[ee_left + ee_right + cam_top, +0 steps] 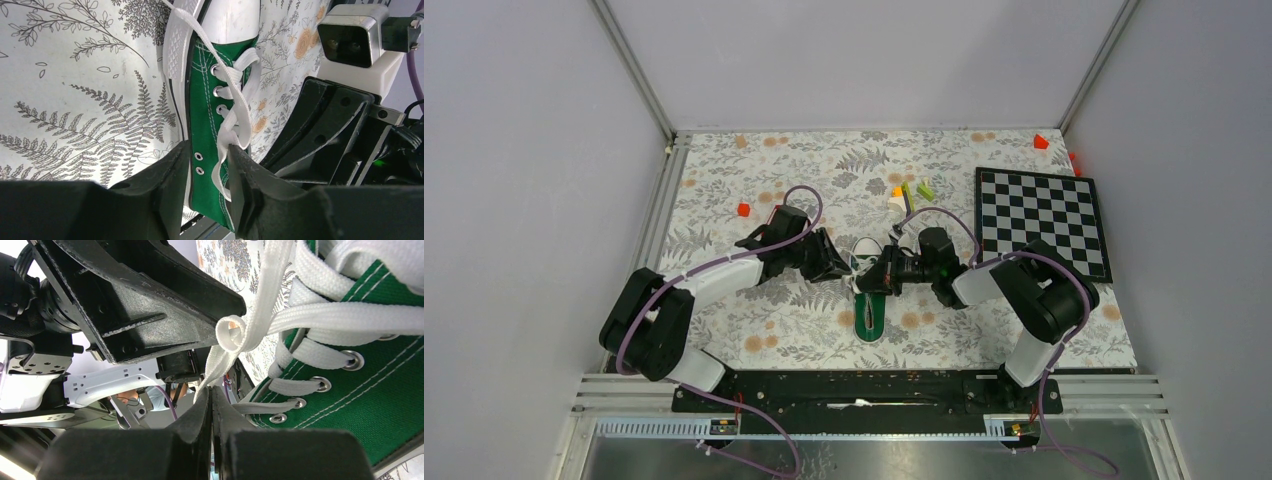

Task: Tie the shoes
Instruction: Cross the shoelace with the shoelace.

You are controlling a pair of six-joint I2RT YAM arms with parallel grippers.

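Grey walls stand on three sides of a worktop with a print of ferns and flowers. Near the middle of it lies a small green shoe with a white toe cap and a white sole edge. Its toe is turned to the far side and its heel to the near side, directly between the two arms. The left gripper meets the shoe from the left and is partly open. One finger is at the white sole edge and the other is against the lace, with the green side and two eyelets between them. I cannot tell whether the fingers press on anything. The right gripper meets the shoe from the right and is fully closed, with one white strand of the lace pinched between its fingertips. This strand goes up from the tips to a loose knot beside the eyelets, and it looks stretched. A black and white chessboard lies on the far right part of the worktop, well apart from the shoe. Some small coloured blocks are near the shoe on its far side, and one red block is to the far left of it.
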